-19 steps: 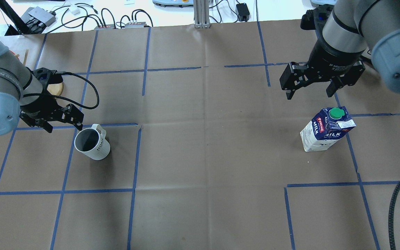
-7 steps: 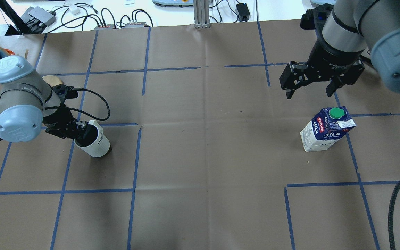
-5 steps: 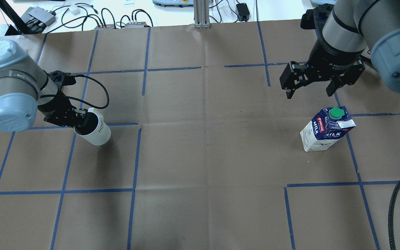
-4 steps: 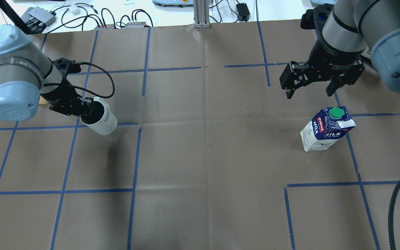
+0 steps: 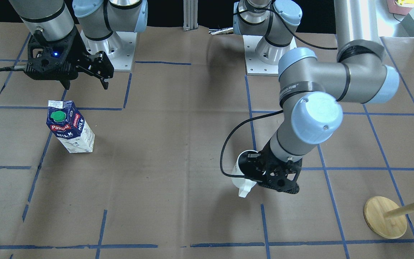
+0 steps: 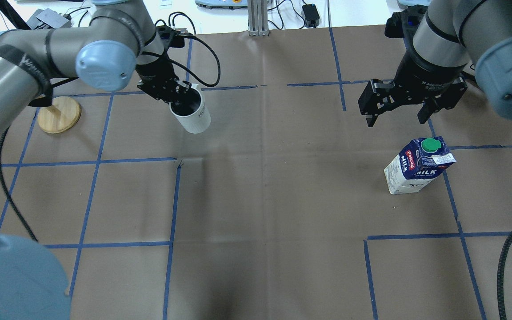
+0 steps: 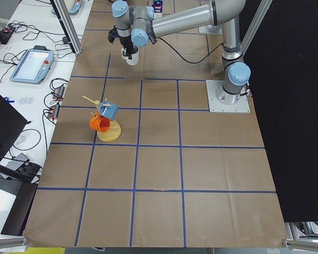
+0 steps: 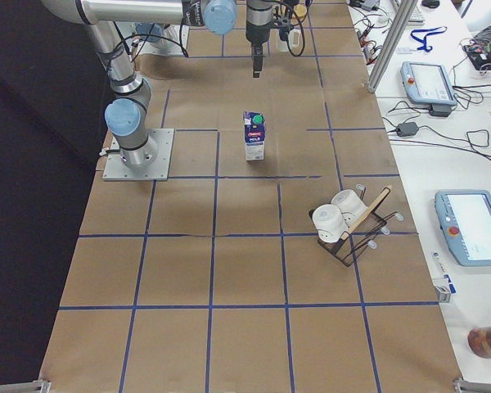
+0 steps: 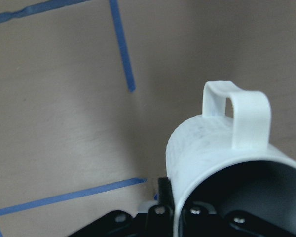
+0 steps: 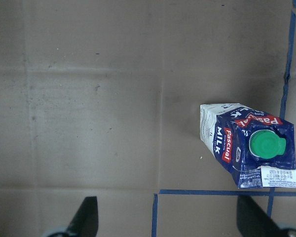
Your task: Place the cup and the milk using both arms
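The left gripper (image 6: 177,94) is clamped on the rim of the white mug (image 6: 195,118), holding it above the table (image 6: 265,200) at upper left-centre of the overhead view. The right gripper (image 6: 396,121) hangs spread wide at upper right, clear of the Pascual milk carton (image 6: 416,171) standing mid-right.

The brown-papered, blue-taped table (image 6: 256,200) bears the upright milk (image 6: 418,166) and a wooden stand (image 6: 59,114).
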`<move>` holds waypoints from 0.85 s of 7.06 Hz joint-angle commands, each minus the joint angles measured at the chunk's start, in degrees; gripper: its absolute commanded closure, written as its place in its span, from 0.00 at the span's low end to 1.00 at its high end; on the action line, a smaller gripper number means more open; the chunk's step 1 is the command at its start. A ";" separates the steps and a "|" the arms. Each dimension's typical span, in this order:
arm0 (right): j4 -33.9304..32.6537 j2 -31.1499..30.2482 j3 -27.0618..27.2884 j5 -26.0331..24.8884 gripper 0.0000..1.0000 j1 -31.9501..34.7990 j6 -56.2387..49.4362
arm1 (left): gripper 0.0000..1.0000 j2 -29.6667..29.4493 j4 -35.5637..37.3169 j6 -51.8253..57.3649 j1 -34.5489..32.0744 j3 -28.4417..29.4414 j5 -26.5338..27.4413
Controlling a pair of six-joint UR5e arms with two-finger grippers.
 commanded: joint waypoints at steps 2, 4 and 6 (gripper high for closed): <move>0.06 0.00 0.00 0.11 0.00 -0.01 -0.12 | 0.99 -13.75 -1.58 -1.30 -6.51 14.88 -0.01; 0.06 0.00 0.09 0.11 0.00 -0.10 -0.12 | 0.99 -17.20 -4.47 -3.23 -7.84 19.92 -0.18; -0.11 0.00 0.09 0.03 0.00 -0.19 -0.21 | 0.99 -17.65 -5.02 -6.39 -8.02 20.02 -0.45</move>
